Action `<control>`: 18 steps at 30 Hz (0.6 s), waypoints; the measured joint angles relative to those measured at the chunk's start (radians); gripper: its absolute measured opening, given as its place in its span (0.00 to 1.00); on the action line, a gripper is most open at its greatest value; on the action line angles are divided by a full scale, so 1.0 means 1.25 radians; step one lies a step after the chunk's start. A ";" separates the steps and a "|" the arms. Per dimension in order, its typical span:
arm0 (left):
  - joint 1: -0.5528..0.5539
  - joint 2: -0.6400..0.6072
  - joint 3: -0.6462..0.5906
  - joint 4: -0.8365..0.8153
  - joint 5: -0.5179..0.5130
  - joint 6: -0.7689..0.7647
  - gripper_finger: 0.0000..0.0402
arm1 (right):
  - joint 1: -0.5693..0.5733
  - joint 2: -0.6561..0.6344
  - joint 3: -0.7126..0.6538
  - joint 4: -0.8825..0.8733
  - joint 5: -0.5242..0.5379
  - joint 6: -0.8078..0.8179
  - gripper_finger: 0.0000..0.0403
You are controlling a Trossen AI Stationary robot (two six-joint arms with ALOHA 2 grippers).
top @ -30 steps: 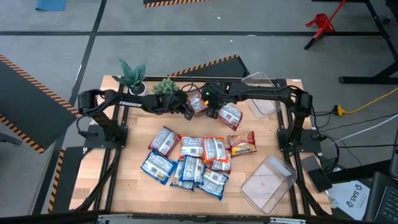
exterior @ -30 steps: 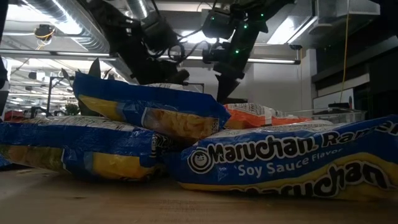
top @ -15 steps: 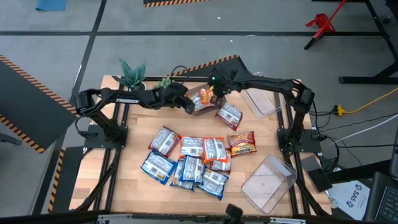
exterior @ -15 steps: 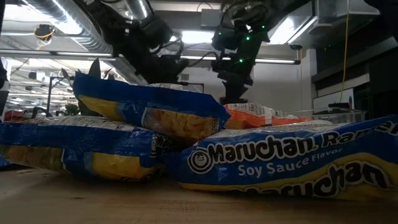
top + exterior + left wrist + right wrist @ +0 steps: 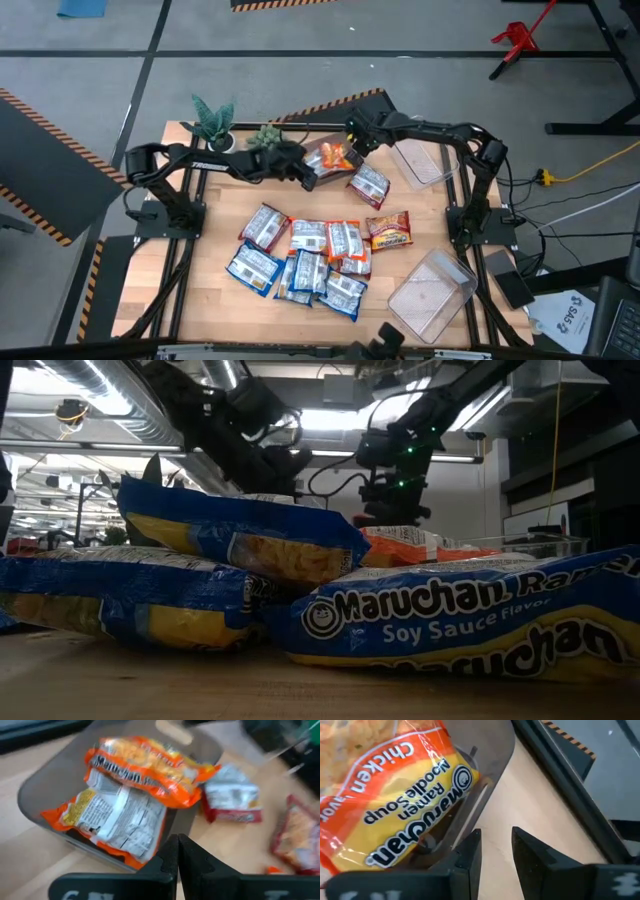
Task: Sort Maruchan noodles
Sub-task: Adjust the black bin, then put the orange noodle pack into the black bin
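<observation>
Orange packets [image 5: 135, 795] are lain in the bin [image 5: 40, 790] at table's 12 o'clock, presumably sorted by colour. Left gripper [image 5: 306, 178] is clenched empty beside it; right gripper [image 5: 353, 132] is parted, nothing grasped. Blue packets [image 5: 300, 262] are heaped at centre.

ramen packets strewn over a wooden table [image 5: 210, 300]

a pile of blue-and-white noodle packets [image 5: 300, 262] lies mid-table, a red-brown packet [image 5: 389, 230] beside it; three clear bins [image 5: 432, 292] and two potted plants [image 5: 213, 122] stand near the edges.
</observation>
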 joint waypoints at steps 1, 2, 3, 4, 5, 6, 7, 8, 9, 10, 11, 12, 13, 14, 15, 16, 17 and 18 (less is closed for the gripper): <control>0.001 0.007 0.000 -0.006 -0.003 0.001 0.00 | 0.002 0.000 -0.005 0.003 -0.008 0.011 0.24; 0.002 0.017 0.000 -0.001 -0.005 0.004 0.00 | 0.002 0.000 -0.009 0.002 -0.009 0.016 0.24; 0.005 0.028 0.000 -0.002 -0.004 0.009 0.00 | 0.003 0.000 -0.012 -0.002 -0.011 0.019 0.24; 0.008 0.038 0.000 -0.007 -0.001 0.015 0.00 | 0.007 0.000 -0.014 -0.002 -0.018 0.025 0.24; 0.012 0.046 0.003 -0.003 0.006 0.018 0.00 | 0.011 0.000 -0.015 -0.003 -0.028 0.029 0.24; 0.015 0.055 0.003 0.000 0.008 0.018 0.00 | 0.013 0.000 -0.015 -0.006 -0.033 0.031 0.24; 0.020 0.061 0.004 0.003 0.015 0.019 0.00 | 0.015 0.000 -0.015 -0.008 -0.032 0.031 0.24; 0.024 0.064 0.003 0.005 0.023 0.019 0.00 | 0.022 0.000 -0.015 -0.009 -0.026 0.032 0.24; 0.028 0.065 0.003 0.005 0.026 0.019 0.00 | 0.025 0.000 -0.015 -0.010 -0.010 0.032 0.24; 0.031 0.065 0.003 0.005 0.024 0.022 0.00 | 0.027 -0.003 -0.015 -0.013 0.006 0.034 0.24; 0.035 0.063 0.003 0.006 0.024 0.027 0.00 | 0.032 -0.009 -0.015 -0.020 0.013 0.035 0.24; 0.041 0.058 0.002 0.005 0.024 0.035 0.00 | 0.035 -0.017 -0.012 -0.027 0.019 0.035 0.24; 0.048 0.052 0.001 0.002 0.023 0.041 0.00 | 0.035 -0.030 -0.006 -0.029 0.024 0.033 0.24; 0.055 0.045 0.000 -0.003 0.021 0.044 0.00 | 0.035 -0.044 -0.002 -0.029 0.027 0.031 0.24; 0.062 0.037 -0.001 -0.010 0.017 0.045 0.00 | 0.035 -0.063 0.004 -0.031 0.026 0.031 0.24; 0.066 0.028 -0.002 -0.013 0.017 0.045 0.00 | 0.035 -0.081 0.008 -0.034 0.019 0.031 0.24; 0.072 0.014 -0.002 -0.014 0.022 0.048 0.00 | 0.035 -0.099 0.010 -0.037 0.006 0.031 0.24; 0.075 -0.001 -0.002 -0.012 0.024 0.053 0.00 | 0.035 -0.119 0.011 -0.041 -0.009 0.031 0.24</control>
